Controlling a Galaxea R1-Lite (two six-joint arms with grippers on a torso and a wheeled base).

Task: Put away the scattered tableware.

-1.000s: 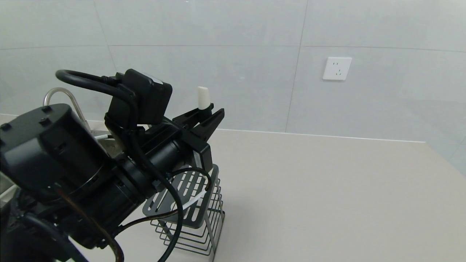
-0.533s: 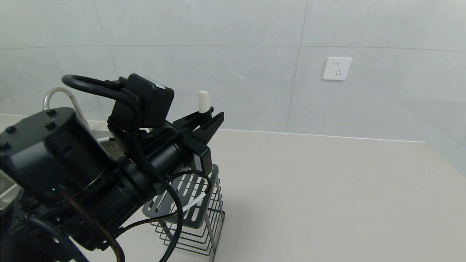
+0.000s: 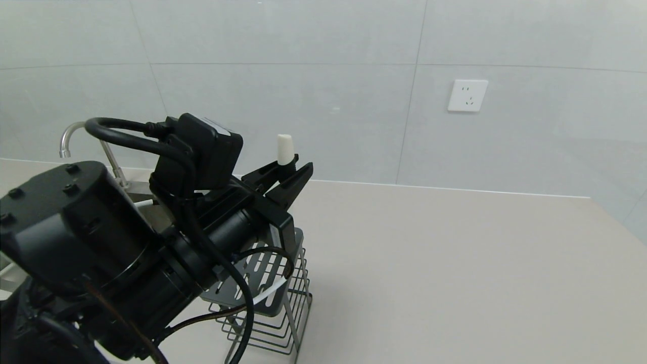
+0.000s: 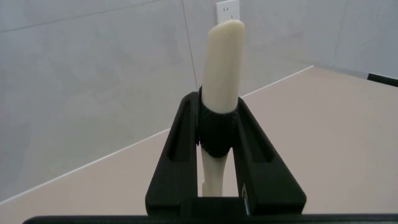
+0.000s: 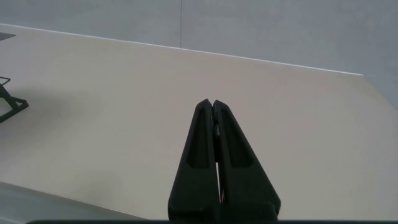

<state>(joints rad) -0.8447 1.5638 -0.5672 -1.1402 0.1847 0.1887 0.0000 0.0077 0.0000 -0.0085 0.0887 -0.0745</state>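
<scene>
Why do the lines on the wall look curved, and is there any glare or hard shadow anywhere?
Head view: the wall seams bow, likely wide-lens distortion; the wire rack throws a soft shadow on the counter. Left wrist view: the white handle is evenly lit, no glare. Right wrist view: counter matte, no hard shadows.

No text, label, number or sign can be read on anything
</scene>
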